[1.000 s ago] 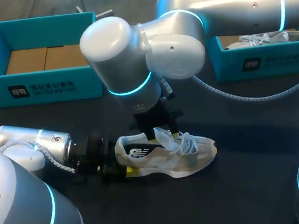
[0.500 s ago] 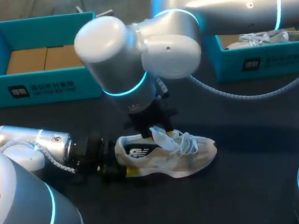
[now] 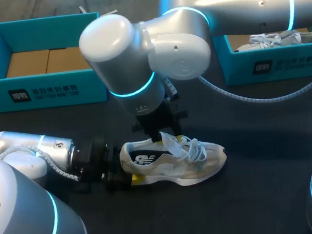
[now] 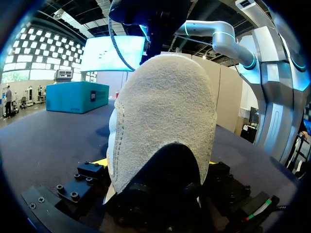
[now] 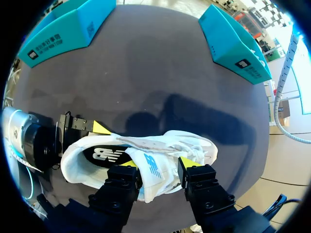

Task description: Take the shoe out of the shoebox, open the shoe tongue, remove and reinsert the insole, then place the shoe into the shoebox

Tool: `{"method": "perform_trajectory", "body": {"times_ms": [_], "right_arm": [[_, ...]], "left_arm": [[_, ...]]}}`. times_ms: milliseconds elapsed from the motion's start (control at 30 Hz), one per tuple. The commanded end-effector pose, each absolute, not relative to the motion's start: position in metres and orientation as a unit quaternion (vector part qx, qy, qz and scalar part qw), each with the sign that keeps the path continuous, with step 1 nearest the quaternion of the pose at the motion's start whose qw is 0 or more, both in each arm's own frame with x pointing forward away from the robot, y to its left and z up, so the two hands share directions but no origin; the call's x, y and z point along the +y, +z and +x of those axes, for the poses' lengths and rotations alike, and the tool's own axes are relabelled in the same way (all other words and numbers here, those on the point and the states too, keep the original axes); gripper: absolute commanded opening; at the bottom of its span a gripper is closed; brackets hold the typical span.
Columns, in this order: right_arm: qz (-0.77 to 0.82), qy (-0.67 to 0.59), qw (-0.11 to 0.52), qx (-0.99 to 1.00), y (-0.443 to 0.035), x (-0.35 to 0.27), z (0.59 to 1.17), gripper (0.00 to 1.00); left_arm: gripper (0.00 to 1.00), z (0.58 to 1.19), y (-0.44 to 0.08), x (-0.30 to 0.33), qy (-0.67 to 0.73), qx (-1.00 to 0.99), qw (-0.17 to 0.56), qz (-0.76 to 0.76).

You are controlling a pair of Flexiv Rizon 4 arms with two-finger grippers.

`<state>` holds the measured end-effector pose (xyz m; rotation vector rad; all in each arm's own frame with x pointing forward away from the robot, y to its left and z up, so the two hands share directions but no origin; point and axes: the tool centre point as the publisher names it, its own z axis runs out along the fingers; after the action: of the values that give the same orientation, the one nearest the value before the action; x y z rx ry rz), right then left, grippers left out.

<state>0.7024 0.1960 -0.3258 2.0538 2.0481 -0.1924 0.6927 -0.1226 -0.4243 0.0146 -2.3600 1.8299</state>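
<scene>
A white sneaker [image 3: 174, 162] stands on its sole on the dark table, heel toward my left arm. My left gripper [image 3: 126, 165] lies low on the table with the heel [image 4: 163, 126] held between its fingers; a yellow tip [image 3: 135, 178] presses the near side, another [image 5: 100, 127] the far side. My right gripper [image 3: 162, 136] comes down from above over the shoe's opening. In the right wrist view the lifted white tongue [image 5: 153, 167] stands between the right gripper's [image 5: 158, 167] yellow-tipped fingers, close to the left one, with a gap to the other. The dark insole [image 5: 104, 155] shows inside the shoe.
A teal shoebox [image 3: 43, 92] with a cardboard insert stands at the back left. A second teal box [image 3: 275, 64] at the back right holds another white shoe [image 3: 281, 39]. My right arm's large elbow [image 3: 139, 52] hangs over the table's middle.
My right arm shifted slightly and its fingers closed in a little on the tongue. The shoe and my left arm stayed put.
</scene>
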Motion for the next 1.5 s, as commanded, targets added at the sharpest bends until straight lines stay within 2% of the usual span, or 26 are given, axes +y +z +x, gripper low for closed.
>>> {"method": "perform_trajectory", "body": {"times_ms": [33,167,333,433,467,500,733,1133,1500], "right_arm": [[0.83,-0.021,0.125,0.542,-0.322,0.184,0.694,0.38],[0.831,-0.015,0.125,0.541,-0.32,0.184,0.694,0.25],[0.83,-0.011,0.123,0.544,-0.32,0.186,0.693,0.21],[0.829,-0.01,0.122,0.545,-0.319,0.186,0.692,0.1],[0.83,-0.008,0.122,0.544,-0.318,0.186,0.692,0.01],[0.831,-0.006,0.122,0.543,-0.318,0.185,0.691,0.0],[0.847,0.005,0.105,0.521,-0.313,0.173,0.685,0.0],[0.871,0.137,-0.026,0.472,-0.308,0.116,0.664,0.0],[0.859,0.205,-0.081,0.463,-0.314,0.089,0.655,0.0]], "left_arm": [[0.0,0.689,-0.427,-0.125,0.611,-0.788,0.076,0.006],[0.0,0.689,-0.427,-0.125,0.611,-0.788,0.076,0.006],[0.0,0.689,-0.427,-0.125,0.611,-0.788,0.076,0.006],[0.0,0.689,-0.427,-0.125,0.611,-0.788,0.076,0.006],[0.0,0.689,-0.427,-0.125,0.611,-0.788,0.076,0.006],[0.0,0.689,-0.427,-0.125,0.611,-0.788,0.076,0.006],[0.0,0.689,-0.427,-0.125,0.611,-0.788,0.076,0.006],[0.0,0.689,-0.427,-0.125,0.611,-0.788,0.076,0.006],[0.0,0.689,-0.427,-0.125,0.611,-0.788,0.076,0.006]]}}
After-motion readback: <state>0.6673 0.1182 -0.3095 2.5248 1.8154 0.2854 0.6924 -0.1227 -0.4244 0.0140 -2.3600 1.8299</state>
